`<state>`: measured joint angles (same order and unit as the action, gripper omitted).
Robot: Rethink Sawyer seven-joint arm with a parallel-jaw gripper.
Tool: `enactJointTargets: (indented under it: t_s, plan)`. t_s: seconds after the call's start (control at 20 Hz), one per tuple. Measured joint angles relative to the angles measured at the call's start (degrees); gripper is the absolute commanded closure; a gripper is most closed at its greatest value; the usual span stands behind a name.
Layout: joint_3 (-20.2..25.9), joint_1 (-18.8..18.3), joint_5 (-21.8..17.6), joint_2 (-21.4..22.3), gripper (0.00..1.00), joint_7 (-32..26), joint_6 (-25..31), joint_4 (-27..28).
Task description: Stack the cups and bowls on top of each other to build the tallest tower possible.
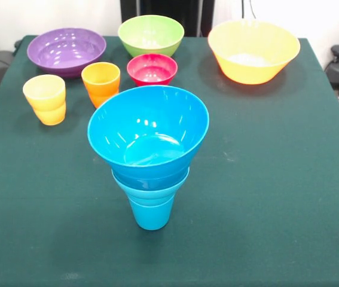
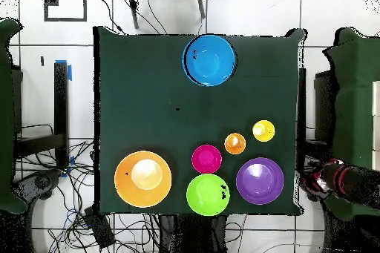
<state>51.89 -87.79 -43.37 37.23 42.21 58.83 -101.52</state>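
- Dark green cloth covers the table (image 1: 277, 179). Around it in the overhead view is a pale tiled floor with loose cables.
- My arm (image 2: 350, 182), red and black, lies off the table. It is past the cloth's edge on the side where the purple bowl (image 1: 66, 51) sits.
- My gripper (image 2: 315, 180) is at the arm's end, just beyond that edge and apart from every cup and bowl. I cannot tell whether my jaws are spread or pressed together.
- The tower (image 2: 209, 60) stands alone on the half of the cloth away from the other pieces.
- Its base is the blue cup (image 1: 151, 212), standing mouth up.
- A smaller blue bowl (image 1: 151, 179) sits in the cup's mouth. I cannot tell whether one bowl or two are nested there.
- The large blue bowl (image 1: 148, 128) rests on top, open side up and tipped a little.
- The purple bowl, the green bowl (image 1: 151, 34) and the yellow-orange bowl (image 1: 253, 51) sit in a row along the opposite edge, each apart from the others.
- The red bowl (image 1: 152, 69) is just beside the green bowl, on its tower side.
- The orange cup (image 1: 100, 82) stands beside the red bowl, near the purple one.
- The yellow cup (image 1: 45, 98) stands a little farther out, near the cloth's side edge.
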Motion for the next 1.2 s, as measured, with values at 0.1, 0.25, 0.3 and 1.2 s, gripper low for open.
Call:
enactJointTargets:
  t_s: [0.1, 0.25, 0.3, 1.2]
  plan:
    - [-0.36, 0.05, 0.0, 0.15, 0.0, 0.0, -1.38, -1.48]
    - [-1.34, 0.28, 0.0, 0.15, 0.0, 0.0, -3.17, -3.05]
    - [-1.73, 0.42, 0.01, 0.15, 0.0, 0.0, -3.81, -3.57]
    - [-9.07, 3.1, -0.01, -3.73, 0.0, 0.0, -12.93, -4.96]
